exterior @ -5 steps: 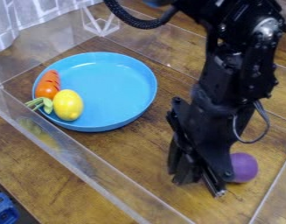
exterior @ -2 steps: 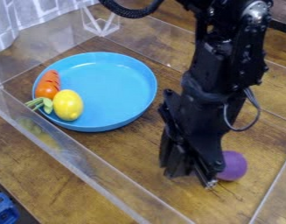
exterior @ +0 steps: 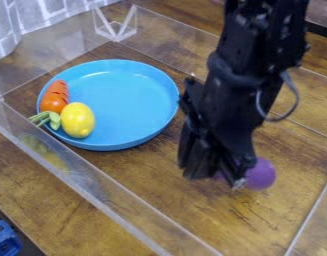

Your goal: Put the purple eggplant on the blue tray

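Wooden table (exterior: 112, 215) with dark, streaked grain fills my view, and clear plastic walls (exterior: 72, 170) stand on it like a low box. On it, at the left, I see the tray (exterior: 132, 95): round, bright blue, smooth plastic with a shallow raised rim. A carrot (exterior: 54, 97) and a lemon (exterior: 78, 119) lie on the tray's left side, the lemon round and yellow, the carrot orange, touching or nearly touching each other.

My arm (exterior: 253, 70) is black and bulky, and it comes down from the top right. The gripper (exterior: 230, 178) points down at the table, to the right of the tray. Its jaws are nearly together and they pinch the eggplant (exterior: 259, 176), I believe at its narrow end. Only the rounded, glossy purple end shows, just right of the fingertips and about level with them. The rest is hidden behind the fingers, so I cannot tell the long axis surely; the round end points to the right. The eggplant is outside the tray, near its right rim but apart from it. I cannot tell if it touches the wood.
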Tool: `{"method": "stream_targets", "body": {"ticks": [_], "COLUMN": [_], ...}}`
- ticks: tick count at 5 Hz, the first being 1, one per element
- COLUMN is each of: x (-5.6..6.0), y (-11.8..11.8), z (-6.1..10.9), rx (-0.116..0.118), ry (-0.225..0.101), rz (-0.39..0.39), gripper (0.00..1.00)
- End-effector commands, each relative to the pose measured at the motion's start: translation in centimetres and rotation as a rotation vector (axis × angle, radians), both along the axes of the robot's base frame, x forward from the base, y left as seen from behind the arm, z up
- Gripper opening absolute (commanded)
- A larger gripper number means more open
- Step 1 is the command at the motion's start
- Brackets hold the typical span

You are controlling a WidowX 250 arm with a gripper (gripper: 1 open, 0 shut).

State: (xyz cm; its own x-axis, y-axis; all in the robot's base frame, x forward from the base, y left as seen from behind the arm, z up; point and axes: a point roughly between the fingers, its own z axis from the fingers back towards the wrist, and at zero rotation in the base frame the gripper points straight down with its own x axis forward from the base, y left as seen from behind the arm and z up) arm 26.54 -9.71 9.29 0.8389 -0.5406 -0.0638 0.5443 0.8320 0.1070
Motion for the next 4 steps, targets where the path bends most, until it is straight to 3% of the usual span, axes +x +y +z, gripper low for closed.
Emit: {"method": "stream_targets", "body": {"ticks": [1,2,3,4], "x": [0.7,1.0,-0.6,-1.1], "y": [1.0,4.0,6.9,7.0], "z": [5.8,6.3,6.0,5.4], "rx": [-0.005,0.051,0.064,0.069], "ry": [-0.127,-0.174,-0.185,-0.189], "rz": [0.034,0.068,0.071,0.084], "gripper": [0.00,0.00,0.00,0.00]}}
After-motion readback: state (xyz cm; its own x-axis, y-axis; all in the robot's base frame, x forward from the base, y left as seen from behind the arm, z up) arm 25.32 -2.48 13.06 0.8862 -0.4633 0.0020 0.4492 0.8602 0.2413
